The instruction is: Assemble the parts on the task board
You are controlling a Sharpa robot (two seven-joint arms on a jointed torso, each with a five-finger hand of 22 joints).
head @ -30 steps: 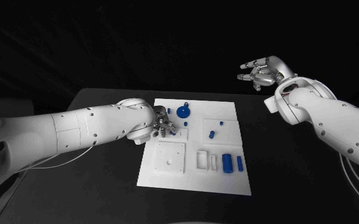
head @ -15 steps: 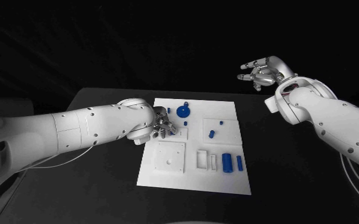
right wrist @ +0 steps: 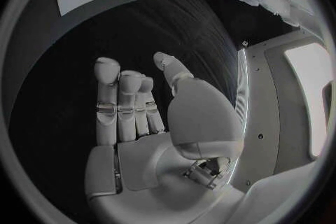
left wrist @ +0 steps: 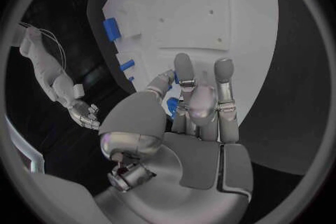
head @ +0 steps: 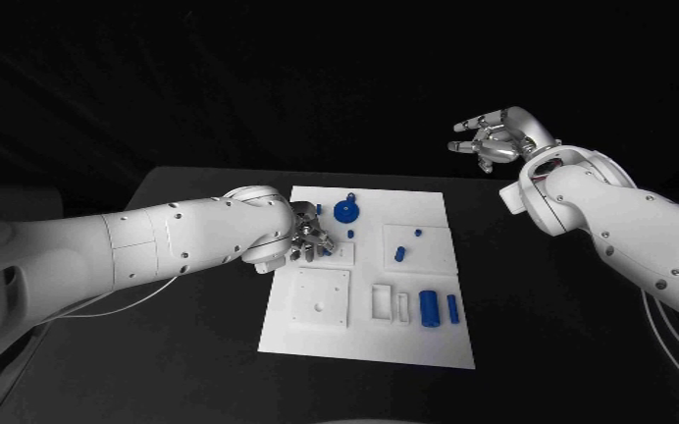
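Left hand [head: 309, 240] at board's [head: 425, 345] 9 o'clock pinches a small blue part [left wrist: 172, 105] for seating; right hand [head: 490, 139] spread, parked clear at 2 o'clock.

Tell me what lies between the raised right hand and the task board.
In the head view, only bare black table separates the right hand, held up open beyond the table's far right corner, from the task board; no part lies there.

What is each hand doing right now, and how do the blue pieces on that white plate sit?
left hand: down on the task board, fingers around a small blue part
right hand: raised off the table, open, holding nothing
round blue part: lying on the board
two blue cylinders: lying side by side
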